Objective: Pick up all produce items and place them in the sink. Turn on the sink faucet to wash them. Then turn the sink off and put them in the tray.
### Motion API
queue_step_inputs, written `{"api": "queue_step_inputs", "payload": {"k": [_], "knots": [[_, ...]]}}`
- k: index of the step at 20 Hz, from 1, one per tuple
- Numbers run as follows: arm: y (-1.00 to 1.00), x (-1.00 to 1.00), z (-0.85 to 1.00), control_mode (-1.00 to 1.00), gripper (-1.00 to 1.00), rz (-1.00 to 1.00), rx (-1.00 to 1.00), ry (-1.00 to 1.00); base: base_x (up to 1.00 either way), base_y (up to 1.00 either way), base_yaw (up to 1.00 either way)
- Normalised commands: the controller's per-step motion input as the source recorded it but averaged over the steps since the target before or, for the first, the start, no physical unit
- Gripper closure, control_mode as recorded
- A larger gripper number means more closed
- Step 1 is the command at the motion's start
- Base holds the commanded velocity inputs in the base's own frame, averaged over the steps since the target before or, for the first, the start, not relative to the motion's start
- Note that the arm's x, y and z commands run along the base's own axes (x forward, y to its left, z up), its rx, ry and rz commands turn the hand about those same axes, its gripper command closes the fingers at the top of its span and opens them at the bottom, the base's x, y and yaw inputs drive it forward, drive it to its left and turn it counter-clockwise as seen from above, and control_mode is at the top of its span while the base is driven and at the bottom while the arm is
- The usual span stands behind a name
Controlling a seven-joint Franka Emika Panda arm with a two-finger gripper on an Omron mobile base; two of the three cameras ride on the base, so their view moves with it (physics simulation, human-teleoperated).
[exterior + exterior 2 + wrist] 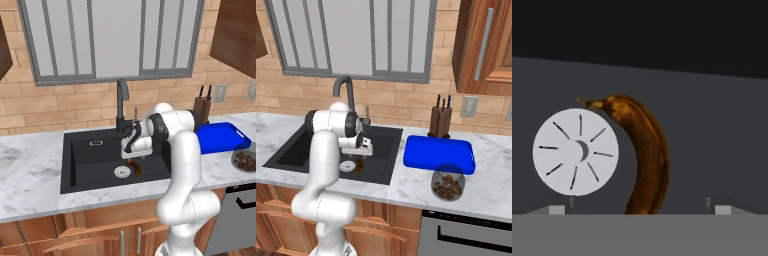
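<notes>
From the left base view, the gripper point(134, 159) hangs low in the sink point(80, 165), just above the dark brown banana point(135, 167) lying on the basin floor beside the drain point(121, 172). The right base view shows the banana point(358, 166) under the hand, by the drain, with the blue tray point(439, 154) well apart on the counter. In the hand view the fingertips point(557, 209) stand spread wide, holding nothing, with the banana point(644, 155) between them; it looks light, soft, easily bruised and perhaps slick, so I would grip across its thick middle.

Brick wall point(45, 107), grey-framed window point(110, 37), marble counter point(30, 160).
</notes>
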Motion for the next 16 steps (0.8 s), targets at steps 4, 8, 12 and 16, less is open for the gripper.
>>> {"api": "queue_step_inputs", "payload": {"k": [4, 8, 12, 16], "knots": [[0.0, 0.13, -0.32, -1.0, -1.0, 0.0, 0.0, 0.03, 0.0, 0.0, 0.0], [0.0, 0.12, -0.31, -1.0, -1.0, 0.0, 0.0, 0.03, 0.0, 0.0, 0.0], [0.0, 0.06, -0.32, -1.0, -1.0, 0.0, 0.0, 0.01, 0.0, 0.0, 0.0], [0.0, 0.03, -0.33, -1.0, -1.0, 0.0, 0.0, 0.01, 0.0, 0.0, 0.0]]}}
